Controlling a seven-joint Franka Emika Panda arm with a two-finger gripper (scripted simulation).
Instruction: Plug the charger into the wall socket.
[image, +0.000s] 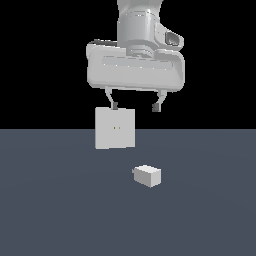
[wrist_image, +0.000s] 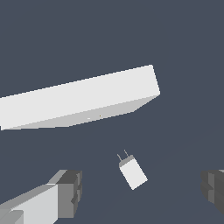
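The charger (image: 147, 175) is a small white block lying on the dark floor, in front of the wall socket and slightly to the exterior view's right of it. Two thin prongs show on the charger (wrist_image: 132, 172) in the wrist view, pointing toward the socket. The wall socket (image: 115, 128) is an upright white square plate with two tiny dark holes near its centre; the wrist view shows the wall socket (wrist_image: 83, 97) from above as a long slab. My gripper (image: 134, 106) hangs open high above both, empty, with its fingers (wrist_image: 65, 193) wide apart.
A flat dark grey floor (image: 60, 210) spreads around both objects, with a black background behind the socket.
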